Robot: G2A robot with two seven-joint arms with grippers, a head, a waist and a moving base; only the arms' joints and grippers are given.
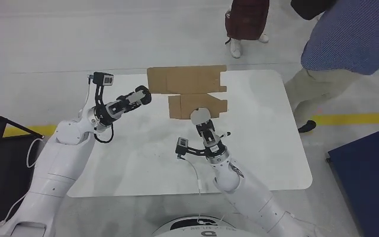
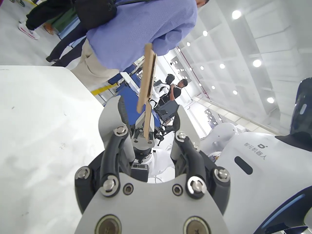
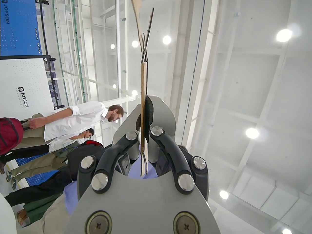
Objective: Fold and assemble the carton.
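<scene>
A flat brown carton (image 1: 185, 80) with notched flaps is held over the far middle of the white table (image 1: 266, 148). My right gripper (image 1: 200, 116) is shut on the carton's near edge; in the right wrist view the board (image 3: 143, 81) runs edge-on between the pinched fingers of that gripper (image 3: 144, 125). My left gripper (image 1: 143, 95) is just off the carton's left edge, open. In the left wrist view the carton (image 2: 148, 74) shows edge-on between the spread fingers of the left gripper (image 2: 149, 109), with neither finger touching it.
The table's near half and right side lie bare. A dark blue bin (image 1: 358, 178) stands on the floor to the right, and a black frame (image 1: 12, 139) at the left. A yellow floor line (image 1: 346, 118) runs under the table.
</scene>
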